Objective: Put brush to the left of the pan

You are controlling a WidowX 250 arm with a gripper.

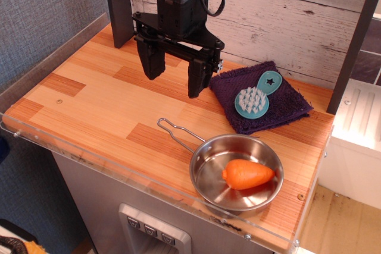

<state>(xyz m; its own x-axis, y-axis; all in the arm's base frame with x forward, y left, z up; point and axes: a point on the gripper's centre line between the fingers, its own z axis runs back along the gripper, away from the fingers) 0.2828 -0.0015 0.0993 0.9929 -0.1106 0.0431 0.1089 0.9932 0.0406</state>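
The teal brush (257, 94) lies on a purple towel (260, 96) at the back right, bristles up, its handle with a dark star pointing to the back right. The shiny steel pan (236, 174) sits at the front right with an orange carrot (247, 173) inside; its wire handle (174, 131) points to the back left. My black gripper (175, 77) hangs open and empty over the wooden table, to the left of the towel and behind the pan's handle.
The wooden table (89, 99) has a clear plastic rim along its front and right edges. A dark post (119, 7) stands at the back left and another (356, 40) at the right. A white plank wall is behind.
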